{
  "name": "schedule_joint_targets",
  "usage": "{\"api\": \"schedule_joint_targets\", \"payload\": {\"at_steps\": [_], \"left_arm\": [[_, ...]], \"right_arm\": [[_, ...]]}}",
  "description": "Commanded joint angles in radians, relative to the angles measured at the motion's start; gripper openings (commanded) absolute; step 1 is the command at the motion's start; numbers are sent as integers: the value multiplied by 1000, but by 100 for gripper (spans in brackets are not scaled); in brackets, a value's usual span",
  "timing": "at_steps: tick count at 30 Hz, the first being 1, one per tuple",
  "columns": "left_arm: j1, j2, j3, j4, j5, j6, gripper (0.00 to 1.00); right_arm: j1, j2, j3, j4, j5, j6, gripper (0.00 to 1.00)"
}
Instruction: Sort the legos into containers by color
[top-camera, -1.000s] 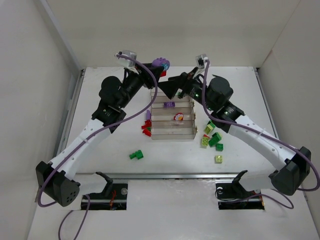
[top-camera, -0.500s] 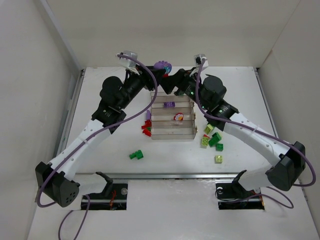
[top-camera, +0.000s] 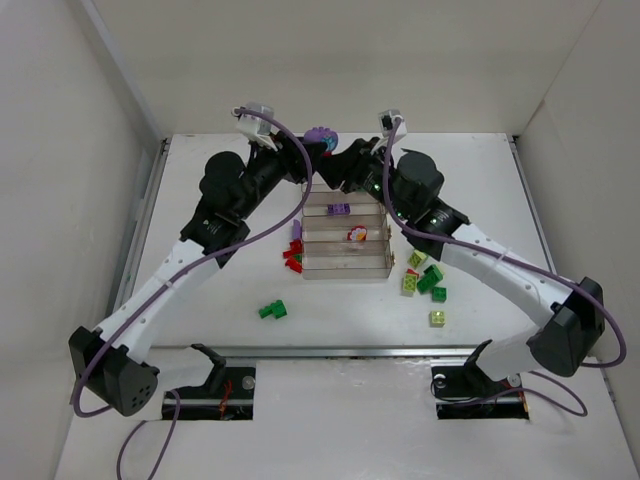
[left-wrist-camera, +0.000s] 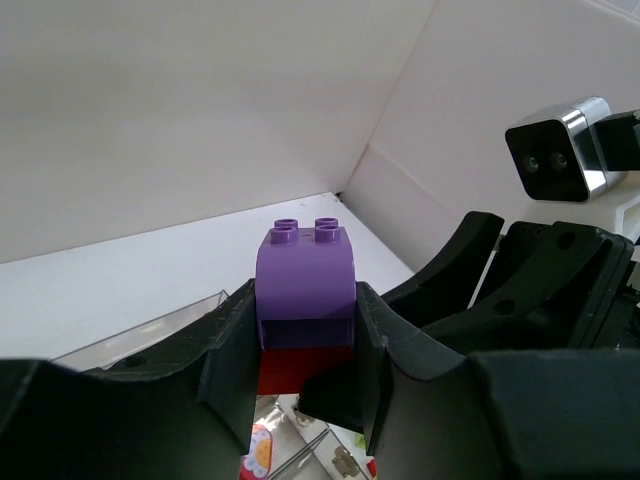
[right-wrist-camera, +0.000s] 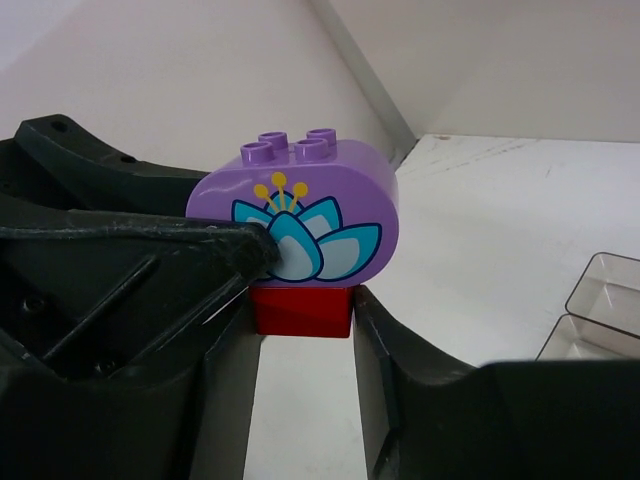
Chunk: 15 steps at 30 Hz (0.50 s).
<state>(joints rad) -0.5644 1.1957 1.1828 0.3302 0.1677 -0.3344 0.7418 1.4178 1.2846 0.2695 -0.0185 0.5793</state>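
One smooth, round-topped purple brick (right-wrist-camera: 300, 215) with four studs and a printed flower sits stacked on one red brick (right-wrist-camera: 300, 310). The pair is held in the air over the far end of one clear, glossy four-compartment tray (top-camera: 345, 268), near the table's (top-camera: 480, 180) far edge. The left end effector (left-wrist-camera: 303, 300) is clamped on the purple brick. The right end effector (right-wrist-camera: 300, 320) is closed against the red brick.

Tray (top-camera: 345, 268) central — loose legos (top-camera: 425, 281) right and left; stacked pair (top-camera: 320, 135) raised behind.
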Motion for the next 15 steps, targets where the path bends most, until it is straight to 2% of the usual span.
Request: {"api": "schedule_joint_targets", "payload": {"at_steps": [1, 4, 9, 15], "left_arm": [[-19, -31, 12, -2, 69, -20, 0], [1, 16, 33, 26, 4, 26, 0], [32, 97, 123, 67, -54, 155, 0], [55, 180, 176, 15, -31, 173, 0]], "right_arm": [[-9, 0, 38, 91, 61, 21, 0], [-9, 0, -4, 91, 49, 21, 0], [-9, 29, -24, -157, 14, -24, 0], [-9, -3, -188, -230, 54, -33, 0]]}}
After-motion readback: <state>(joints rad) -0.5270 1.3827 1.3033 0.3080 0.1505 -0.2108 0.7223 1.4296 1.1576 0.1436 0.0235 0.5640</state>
